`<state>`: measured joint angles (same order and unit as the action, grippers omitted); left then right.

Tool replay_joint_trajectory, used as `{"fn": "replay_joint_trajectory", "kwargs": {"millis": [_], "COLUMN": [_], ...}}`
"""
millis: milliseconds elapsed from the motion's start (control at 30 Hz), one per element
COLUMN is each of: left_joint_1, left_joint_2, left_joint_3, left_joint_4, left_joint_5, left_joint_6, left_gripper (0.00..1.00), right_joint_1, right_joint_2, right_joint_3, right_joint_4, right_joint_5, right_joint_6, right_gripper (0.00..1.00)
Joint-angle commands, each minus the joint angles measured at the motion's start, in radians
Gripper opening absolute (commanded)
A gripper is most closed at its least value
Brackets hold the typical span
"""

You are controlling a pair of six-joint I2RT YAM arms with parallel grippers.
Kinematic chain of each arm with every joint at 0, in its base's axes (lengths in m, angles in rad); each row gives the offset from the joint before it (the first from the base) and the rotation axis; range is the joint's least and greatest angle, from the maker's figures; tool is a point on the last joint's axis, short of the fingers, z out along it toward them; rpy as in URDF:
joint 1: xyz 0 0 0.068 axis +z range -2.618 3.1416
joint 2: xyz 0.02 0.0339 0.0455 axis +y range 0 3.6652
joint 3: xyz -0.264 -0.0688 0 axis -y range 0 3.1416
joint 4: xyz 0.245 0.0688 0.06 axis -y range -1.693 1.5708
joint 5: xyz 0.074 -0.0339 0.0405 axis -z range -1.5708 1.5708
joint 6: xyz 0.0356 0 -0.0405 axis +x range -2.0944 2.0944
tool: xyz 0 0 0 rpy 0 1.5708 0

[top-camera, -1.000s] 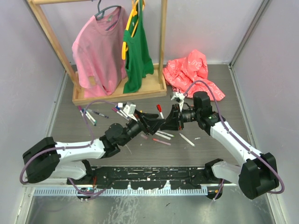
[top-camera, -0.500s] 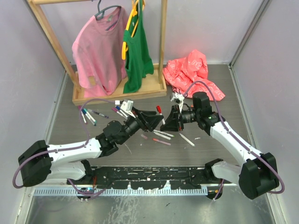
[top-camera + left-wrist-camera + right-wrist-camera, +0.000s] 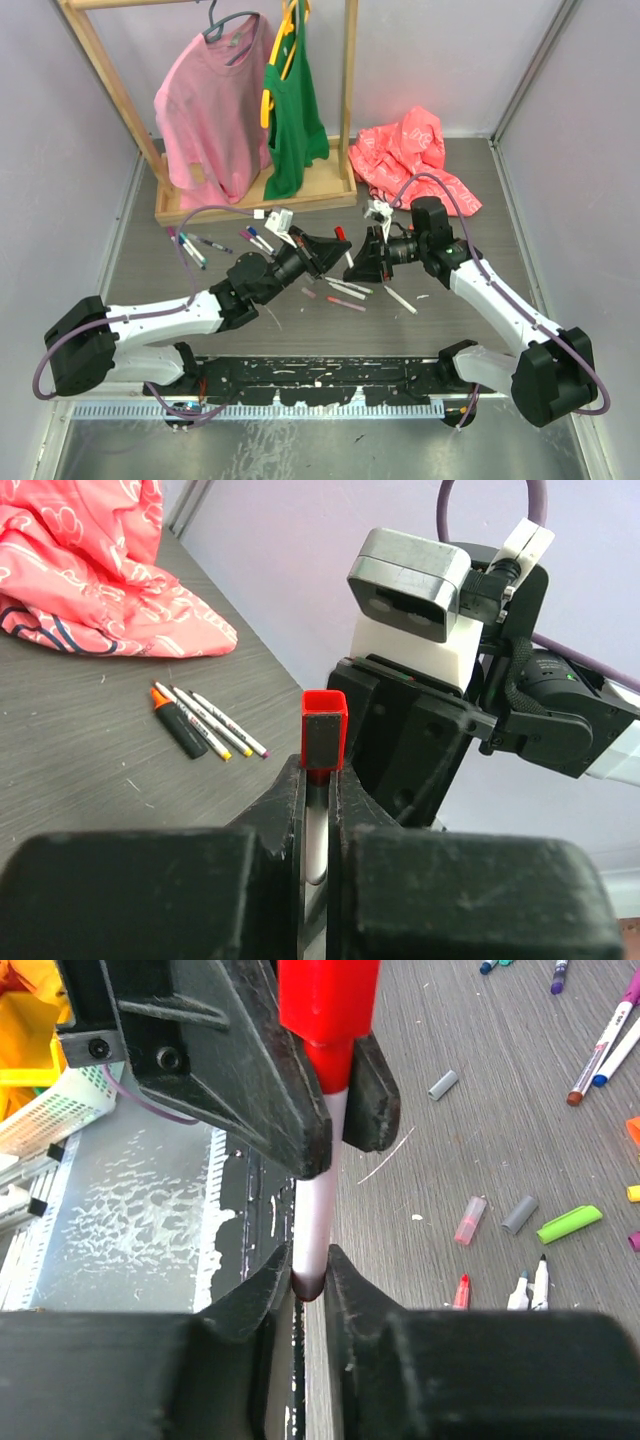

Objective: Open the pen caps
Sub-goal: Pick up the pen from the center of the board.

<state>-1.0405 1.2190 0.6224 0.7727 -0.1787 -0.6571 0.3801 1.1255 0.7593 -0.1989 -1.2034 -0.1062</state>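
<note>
while tight on pen, left end effector, right end effector

Left arm and right arm: white links, black joints, a purple cable looping off each; left gripper chunky, matte black.

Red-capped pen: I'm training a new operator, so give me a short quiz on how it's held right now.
1. True or false: the red cap is off the pen.
2. Which tool grips just under the cap? A) left B) right C) neither
3. Fill in: the black highlighter has an ___ cap.
Key: 1 false. 2 A: the left tool; the right tool holds the other end. 3 orange.
</note>
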Motion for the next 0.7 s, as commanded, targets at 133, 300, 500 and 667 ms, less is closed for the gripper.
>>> {"fn": "replay_joint_trajectory", "kwargs": {"millis": [133, 300, 500, 667], "left_joint_1": [0.009, 0.009, 0.01, 0.009], "left_joint_2": [0.005, 0.033, 0.038, 0.039], "left_joint_3": [-0.034, -0.049, -0.046, -0.046], "left_joint_4": [0.099, 0.155, 0.171, 0.178], "left_joint_5": [-0.002, 0.002, 0.014, 0.02], "left_joint_6": [-0.013, -0.029, -0.031, -0.032], "left_gripper": [0.0, 0.0, 0.0, 0.0], "right_joint_1": [-0.031, -0.036, -0.036, -0.036], "right_joint_2": [-0.019, -0.025, -0.026, -0.023], "right_joint_3": [0.073, 0.065, 0.043, 0.032], "right_joint_4": [0.046, 0.067, 0.103, 0.125], "right_joint_5": [-0.048, -0.048, -0.03, -0.025], "right_joint_6": [0.062, 0.086, 0.119, 0.139], "right_gripper": [0.54, 0.54, 0.47, 0.36]}}
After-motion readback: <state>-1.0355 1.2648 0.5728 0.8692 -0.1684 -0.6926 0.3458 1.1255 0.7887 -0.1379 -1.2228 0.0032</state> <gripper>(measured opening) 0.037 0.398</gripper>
